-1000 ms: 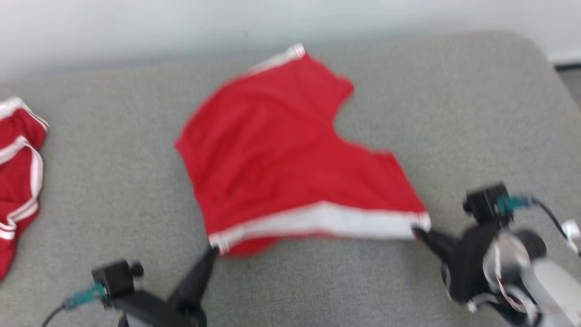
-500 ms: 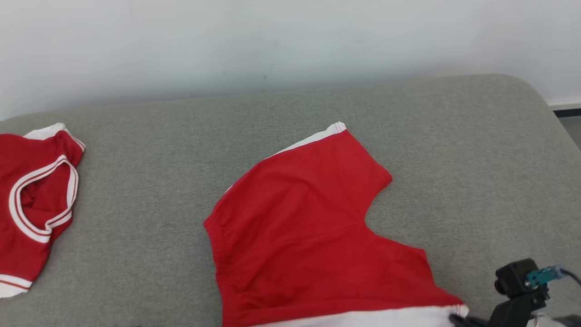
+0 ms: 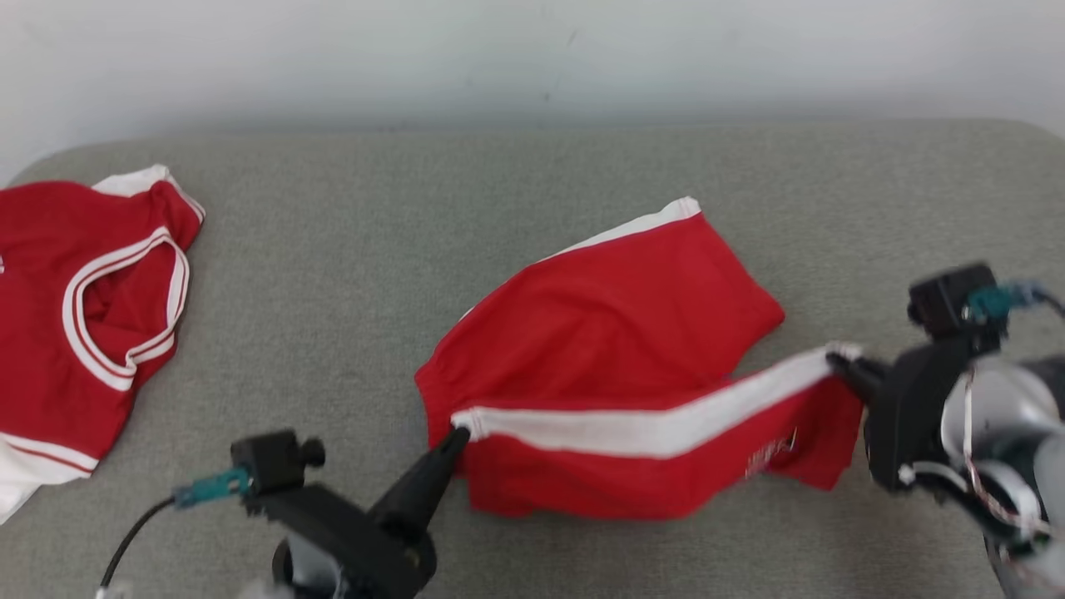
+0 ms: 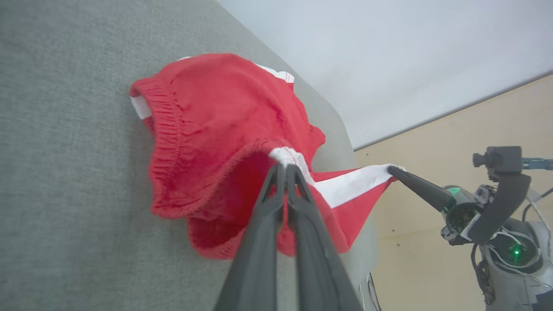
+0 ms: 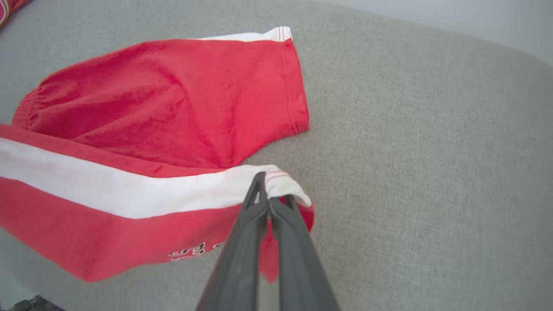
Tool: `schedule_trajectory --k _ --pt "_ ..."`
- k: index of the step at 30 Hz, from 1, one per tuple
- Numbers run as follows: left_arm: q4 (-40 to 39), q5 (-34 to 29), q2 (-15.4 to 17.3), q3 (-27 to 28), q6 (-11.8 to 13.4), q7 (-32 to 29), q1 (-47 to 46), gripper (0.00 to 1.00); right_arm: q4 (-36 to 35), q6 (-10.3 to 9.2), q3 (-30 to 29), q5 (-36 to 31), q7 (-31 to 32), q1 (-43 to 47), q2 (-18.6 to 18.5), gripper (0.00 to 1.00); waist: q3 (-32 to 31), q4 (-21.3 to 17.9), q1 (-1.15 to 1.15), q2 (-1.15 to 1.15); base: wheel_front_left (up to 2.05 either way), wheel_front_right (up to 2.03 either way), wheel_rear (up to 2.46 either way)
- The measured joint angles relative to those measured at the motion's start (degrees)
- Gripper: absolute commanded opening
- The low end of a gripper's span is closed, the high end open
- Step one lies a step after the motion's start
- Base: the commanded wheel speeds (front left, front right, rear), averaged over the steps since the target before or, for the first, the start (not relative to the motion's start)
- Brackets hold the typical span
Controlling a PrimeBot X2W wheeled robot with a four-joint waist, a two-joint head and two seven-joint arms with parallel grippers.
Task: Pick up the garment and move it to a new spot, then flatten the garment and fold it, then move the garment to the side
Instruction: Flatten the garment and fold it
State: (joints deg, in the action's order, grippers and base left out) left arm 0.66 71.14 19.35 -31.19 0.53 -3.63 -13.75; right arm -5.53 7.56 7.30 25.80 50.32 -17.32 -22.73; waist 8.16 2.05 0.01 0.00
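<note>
Holding the white-striped red cloth shorts (image 3: pixel 632 333) taut, your left gripper (image 3: pixel 456 434) pinches their 8 o'clock corner, while your right gripper (image 3: pixel 832 359) pinches the 3 o'clock corner.

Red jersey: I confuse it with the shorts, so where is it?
Head view: the red jersey lies at the left edge of the grey cushion, well left of the shorts.
</note>
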Motion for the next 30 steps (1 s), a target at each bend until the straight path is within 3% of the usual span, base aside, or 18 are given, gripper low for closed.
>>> schedule_trajectory --k 7,12,21,30 --pt "9.22 -7.70 -4.48 -2.29 1.01 3.42 -10.48 0.00 14.60 0.00 6.08 -3.01 -8.05 -15.08 -1.36 0.00 4.04 2.45 0.00 0.00 0.00 0.00 0.00" --pt "14.12 -8.28 -8.49 -2.08 0.90 6.37 -14.43 0.00 23.47 0.00 7.94 -5.46 -14.26 -22.79 -0.64 0.00 7.05 4.19 0.01 0.01 0.00 0.00 0.00" --pt "20.20 -9.43 -12.12 -0.01 1.07 12.34 -18.94 0.00 35.98 0.00 8.27 -9.06 -24.81 -31.42 1.37 0.00 10.50 7.43 0.00 0.01 0.00 0.00 0.00" --pt "24.08 -9.55 -14.10 -0.05 1.47 13.43 -22.59 0.00 45.17 0.00 8.27 -11.39 -31.05 -37.46 3.14 0.00 12.28 8.96 0.00 0.01 0.00 0.00 0.00"
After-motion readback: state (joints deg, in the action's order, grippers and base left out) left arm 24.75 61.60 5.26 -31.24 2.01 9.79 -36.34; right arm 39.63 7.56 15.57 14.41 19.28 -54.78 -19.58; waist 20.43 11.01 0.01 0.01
